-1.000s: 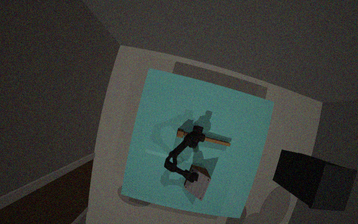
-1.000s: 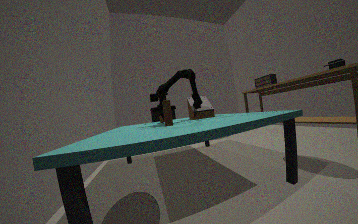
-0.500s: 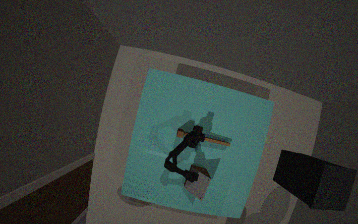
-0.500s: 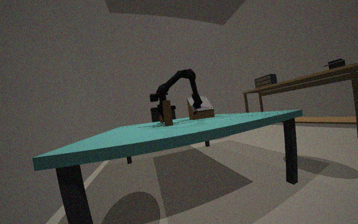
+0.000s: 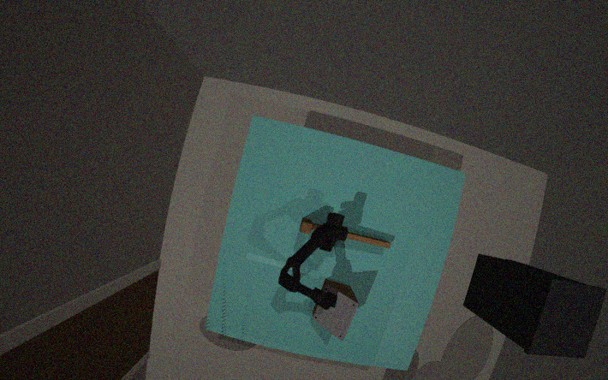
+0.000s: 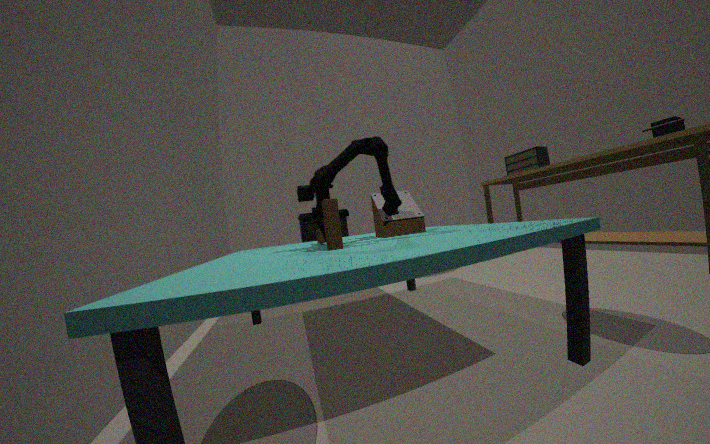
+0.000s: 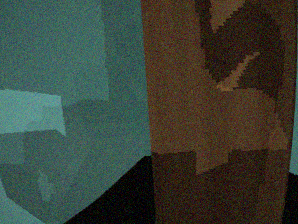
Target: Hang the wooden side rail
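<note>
Gripping the long orange-brown wooden side rail (image 5: 367,240) near one end, our black parallel-jaw gripper (image 5: 334,232) is pinched on it above the teal square table top (image 5: 273,156). We judge we're mid-carry: we can't make out the headboard post or steel hooks here, so hanging, release and retreat remain. Rail's far end looks low by the table. Further out: tan wedge-shaped arm base (image 5: 339,317), wooden side bench (image 6: 622,155), grey walls.

Black arm (image 6: 359,151) arched high, elbow bent, end effector (image 5: 332,229) lowered, clamped on the rail
</note>
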